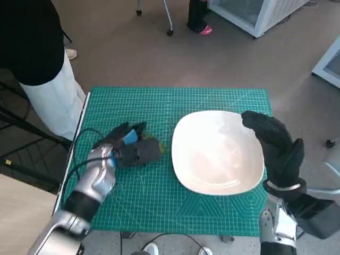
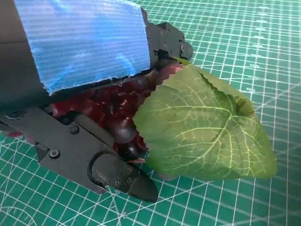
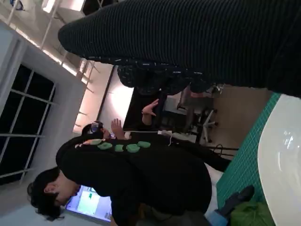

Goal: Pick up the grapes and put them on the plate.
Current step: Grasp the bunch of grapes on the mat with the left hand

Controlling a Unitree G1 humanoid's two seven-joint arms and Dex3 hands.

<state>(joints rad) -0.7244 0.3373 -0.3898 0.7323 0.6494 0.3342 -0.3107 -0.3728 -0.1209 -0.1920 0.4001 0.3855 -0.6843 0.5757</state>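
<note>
While the left hand closes around the grapes on the mat, grasp step underway; next: lift, carry to plate. Right hand hovers released, holding nothing.

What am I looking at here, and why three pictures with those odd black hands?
It is a humanoid robot at a small table, seen by three cameras at one moment. One sits on its head and looks down on the green mat; the other two ride behind its wrists. The left hand, black with blue tape, lies over a bunch of dark red grapes with a green leaf, its fingers around them on the mat. The right hand, in a black glove, hovers open at the edge of the white plate, which has nothing on it. The right wrist camera is turned sideways and also catches a person nearby.
</note>
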